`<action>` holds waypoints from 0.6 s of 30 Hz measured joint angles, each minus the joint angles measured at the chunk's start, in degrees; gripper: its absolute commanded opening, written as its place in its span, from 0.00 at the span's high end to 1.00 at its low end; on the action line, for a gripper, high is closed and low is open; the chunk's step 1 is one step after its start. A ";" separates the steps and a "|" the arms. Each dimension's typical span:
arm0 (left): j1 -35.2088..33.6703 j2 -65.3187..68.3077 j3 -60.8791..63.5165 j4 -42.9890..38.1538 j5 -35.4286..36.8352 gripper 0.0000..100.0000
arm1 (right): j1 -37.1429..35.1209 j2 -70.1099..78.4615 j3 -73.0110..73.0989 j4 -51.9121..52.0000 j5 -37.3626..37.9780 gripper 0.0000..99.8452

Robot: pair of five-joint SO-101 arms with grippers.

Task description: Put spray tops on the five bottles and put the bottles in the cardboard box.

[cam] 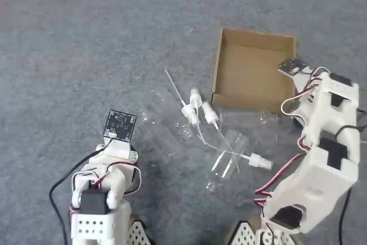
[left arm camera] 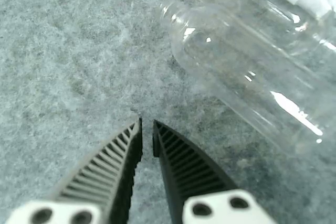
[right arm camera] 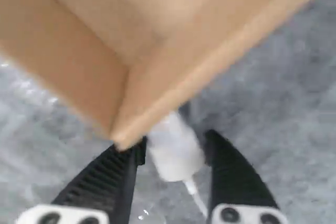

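Observation:
Several clear bottles lie uncapped on the grey carpet, among them a long bottle (cam: 163, 133) by the left arm and another bottle (cam: 226, 159) mid-table. White spray tops (cam: 195, 98) with thin tubes lie between them, one spray top (cam: 261, 163) farther right. The cardboard box (cam: 252, 93) stands open at the back right. My left gripper (left arm camera: 147, 124) hovers shut over bare carpet, just short of the clear bottle (left arm camera: 236, 72). My right gripper (right arm camera: 174, 137) sits at a corner of the box (right arm camera: 157, 51), closing on a white spray top (right arm camera: 173, 153) whose tube trails back.
The right arm's body (cam: 321, 159) stands over the table's right side, close to the box's near right corner. Another small bottle (cam: 268, 119) lies against the box's front wall. Open carpet (cam: 74, 55) stretches across the left and back.

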 measured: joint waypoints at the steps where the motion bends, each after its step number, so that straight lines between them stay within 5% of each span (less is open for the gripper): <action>1: 0.00 0.00 0.00 0.00 0.00 0.97 | 0.35 0.00 -0.18 -0.62 -0.62 0.97; 8: 0.00 0.00 0.00 0.00 0.00 0.97 | 6.33 0.18 -7.74 1.41 -4.92 0.99; 18: 0.00 0.00 0.00 0.00 0.00 0.97 | 8.44 0.09 -26.99 19.78 -15.38 0.99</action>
